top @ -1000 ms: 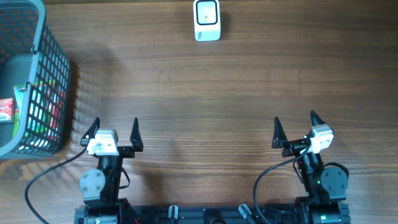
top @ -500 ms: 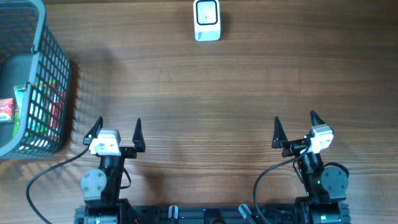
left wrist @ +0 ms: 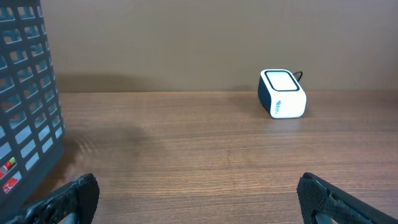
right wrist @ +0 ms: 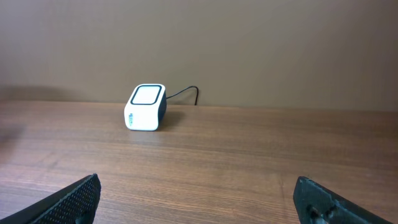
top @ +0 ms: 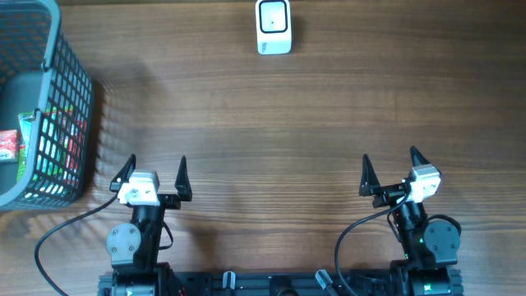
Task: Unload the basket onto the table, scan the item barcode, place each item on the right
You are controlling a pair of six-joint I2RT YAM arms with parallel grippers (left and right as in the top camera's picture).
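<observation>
The left hand [top: 154, 167] and the right hand [top: 389, 163] sit low at the near edge of the wooden worktop [top: 271, 123], well apart from each other. Each has its 2 fingers spread wide, with nothing between them. The white scanner [top: 273, 26] stands at the far edge, roughly midway between the arms. The grey mesh basket [top: 74, 90] is at the far left, beyond the left hand, and green and red packets [top: 27, 144] lie inside it.
</observation>
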